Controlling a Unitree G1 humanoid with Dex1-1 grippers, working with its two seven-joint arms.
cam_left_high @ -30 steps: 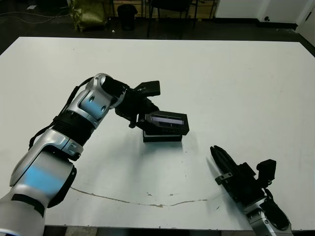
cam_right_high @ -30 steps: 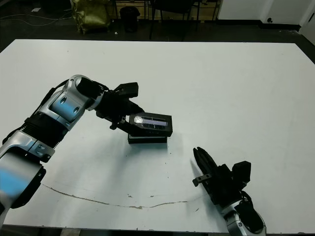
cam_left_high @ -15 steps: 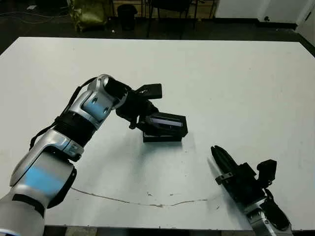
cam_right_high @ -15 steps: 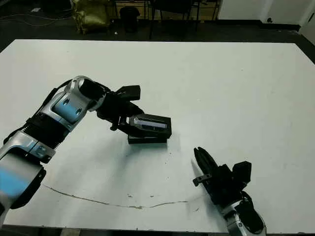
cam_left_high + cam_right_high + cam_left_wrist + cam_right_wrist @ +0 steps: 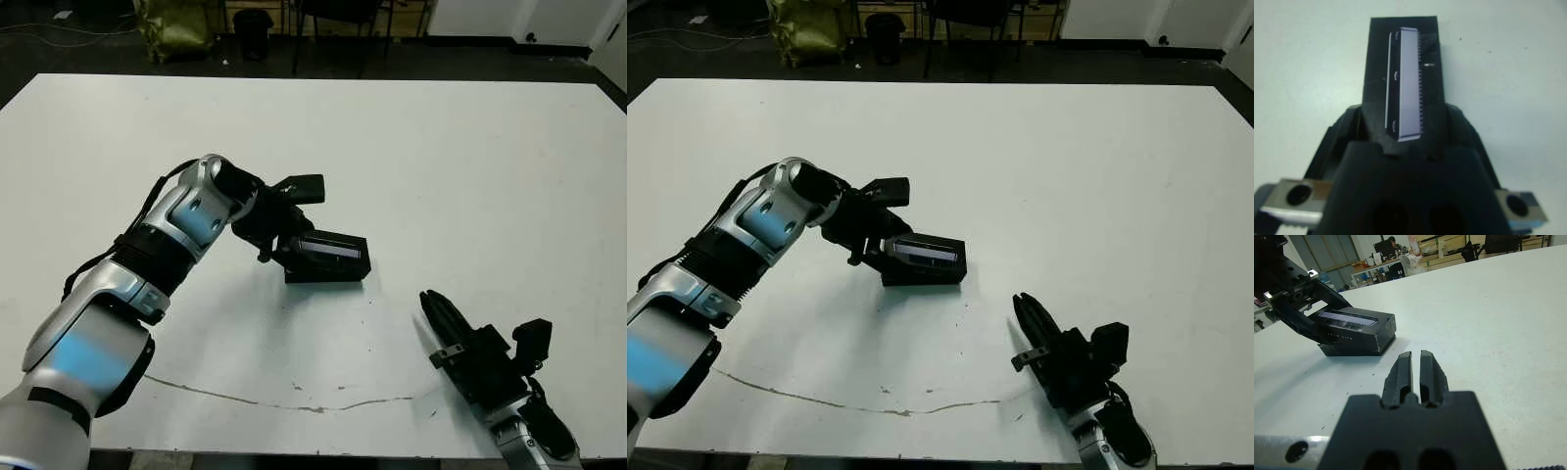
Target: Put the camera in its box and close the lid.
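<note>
The black lid (image 5: 331, 249), with its glossy pale stripe facing up, lies almost flat over the black box (image 5: 323, 275) in the middle of the table. My left gripper (image 5: 282, 247) is shut on the lid's left end; in the left wrist view the lid (image 5: 1405, 88) runs straight out between the fingers (image 5: 1354, 122). The camera is hidden. My right gripper (image 5: 429, 300) is shut and empty, low over the table's front right, pointing toward the box (image 5: 1349, 349) from a hand's length away.
A thin dark crack line (image 5: 294, 403) runs along the table (image 5: 470, 157) near its front edge. A yellow-green bag (image 5: 174, 24) and chair legs stand on the floor beyond the far edge.
The lid has tipped down from a slant to nearly flat on the box, with my left gripper lowering and turning with it. The right arm has not moved.
</note>
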